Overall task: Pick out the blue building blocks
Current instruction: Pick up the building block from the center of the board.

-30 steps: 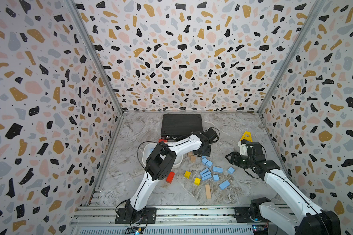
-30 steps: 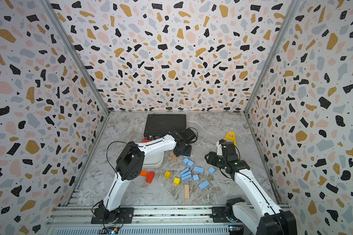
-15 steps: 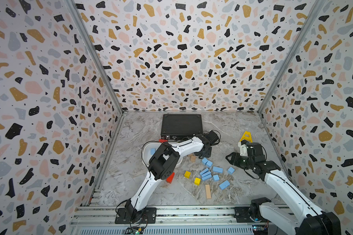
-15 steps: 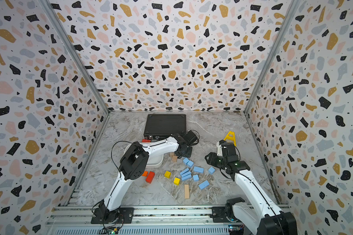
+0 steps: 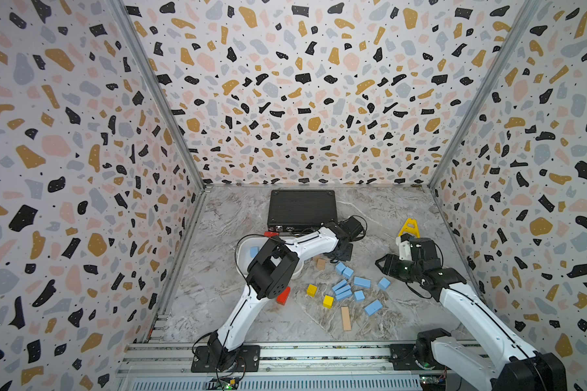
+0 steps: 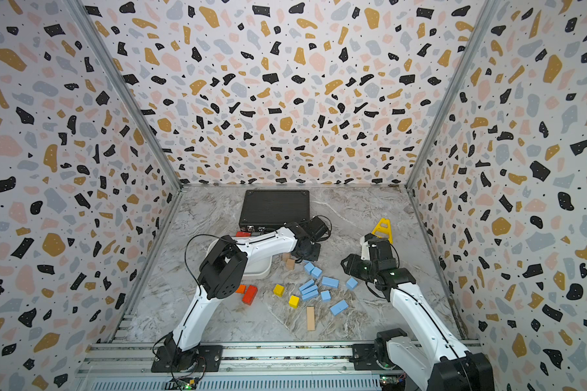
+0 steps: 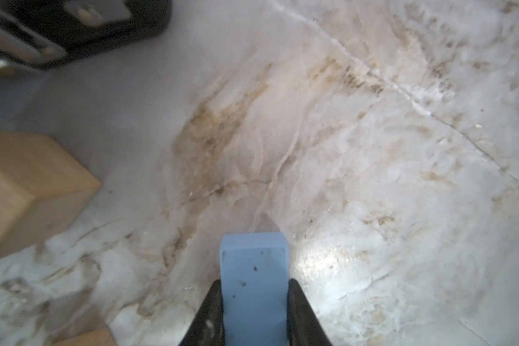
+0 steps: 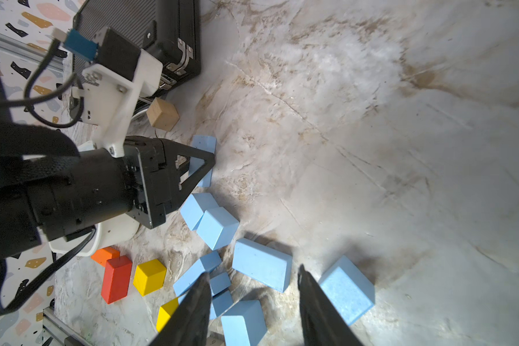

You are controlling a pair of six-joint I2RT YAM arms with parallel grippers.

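Note:
Several light-blue building blocks (image 5: 343, 289) lie scattered mid-table, among them a bar (image 5: 361, 282) and a cube (image 5: 383, 283). In the left wrist view my left gripper (image 7: 254, 283) is shut on one blue bar (image 7: 253, 269), a finger pressed against each side, low over the table. The right wrist view shows the same gripper (image 8: 206, 163) with that bar (image 8: 203, 143) between its fingers. My right gripper (image 8: 253, 269) hovers open above the blue pile, nothing between its fingers. One blue block (image 5: 253, 252) lies in the white bowl (image 5: 242, 259).
A black case (image 5: 301, 208) stands at the back. Two yellow cubes (image 5: 311, 290), a red block (image 5: 283, 296), a tan cube (image 5: 320, 263) and a tan bar (image 5: 345, 318) sit among the blue ones. A yellow frame piece (image 5: 409, 227) stands behind my right arm.
My left gripper's fingers have drawn together onto the blue bar, and its wrist has shifted slightly toward the front. The right arm has barely moved.

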